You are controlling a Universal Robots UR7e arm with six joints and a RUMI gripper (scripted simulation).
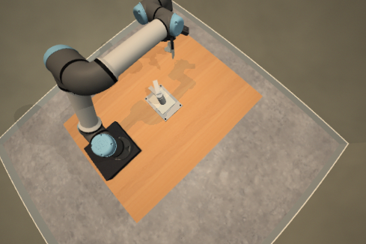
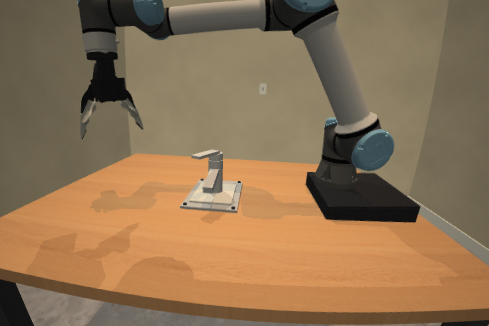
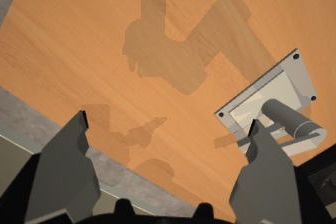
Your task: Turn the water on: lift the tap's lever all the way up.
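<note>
1. Tap (image 2: 213, 175) on its plate (image 2: 232, 202) mid-table (image 2: 294, 250); only our side view shows the lever (image 2: 207, 154) lying level.
2. From above, the lever (image 1: 155, 86) runs lengthwise toward the far edge.
3. Our gripper (image 2: 111, 121) hangs released, empty, well apart.

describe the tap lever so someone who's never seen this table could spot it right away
Near the middle of the orange wooden table sits a square grey plate with a short grey tap on it. The lever is the flat bar lying level across its top, the highest part.
</note>
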